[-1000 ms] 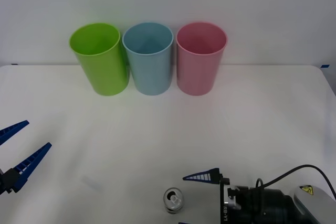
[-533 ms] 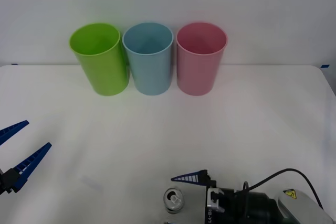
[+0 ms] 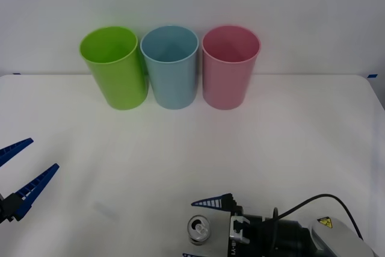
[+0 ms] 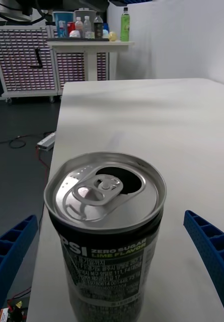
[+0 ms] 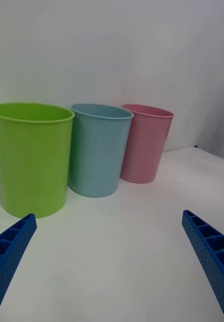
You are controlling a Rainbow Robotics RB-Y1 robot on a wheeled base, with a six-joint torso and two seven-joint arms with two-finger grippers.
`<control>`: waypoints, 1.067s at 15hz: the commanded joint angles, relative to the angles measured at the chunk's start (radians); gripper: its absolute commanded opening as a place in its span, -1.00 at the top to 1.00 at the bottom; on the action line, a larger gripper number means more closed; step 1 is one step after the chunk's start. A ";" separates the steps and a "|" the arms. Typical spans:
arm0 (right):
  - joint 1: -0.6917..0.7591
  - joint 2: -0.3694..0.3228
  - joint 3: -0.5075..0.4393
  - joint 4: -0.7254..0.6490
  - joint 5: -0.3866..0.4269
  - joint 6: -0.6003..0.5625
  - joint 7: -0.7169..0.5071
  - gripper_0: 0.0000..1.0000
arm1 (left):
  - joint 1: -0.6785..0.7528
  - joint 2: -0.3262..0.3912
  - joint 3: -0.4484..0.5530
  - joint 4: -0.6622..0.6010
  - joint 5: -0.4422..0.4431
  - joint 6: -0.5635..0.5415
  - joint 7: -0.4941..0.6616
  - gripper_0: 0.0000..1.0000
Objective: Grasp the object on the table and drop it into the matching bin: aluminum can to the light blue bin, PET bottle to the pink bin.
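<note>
bare table [image 3: 289,148] ahead, pink bin [image 3: 230,67] far back

Plain white wall [image 3: 301,4], dark floor [image 4: 21,151], drawer cabinets [image 4: 21,60], bottle-topped stand [image 4: 89,48]

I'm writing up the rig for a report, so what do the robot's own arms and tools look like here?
Both tools have blue, ribbed, tapering fingers. The left tool has a dark base at the root of its fingers. The right tool sits on a black cylindrical wrist with a black plate bearing white printed lettering, a black cable looping over it, and a grey-white shell carrying a yellow warning triangle.
</note>
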 commanded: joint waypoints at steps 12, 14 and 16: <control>-0.005 -0.001 -0.003 -0.002 -0.031 0.004 0.011 1.00 | 0.000 0.000 0.000 0.000 0.000 0.000 0.000 -1.00; -0.005 -0.006 -0.014 -0.026 -0.048 0.000 0.004 1.00 | 0.000 0.000 0.000 0.000 0.000 0.000 0.000 -1.00; -0.005 -0.021 -0.016 -0.061 -0.083 0.003 -0.010 1.00 | 0.000 0.000 0.000 0.000 0.000 0.000 0.000 -1.00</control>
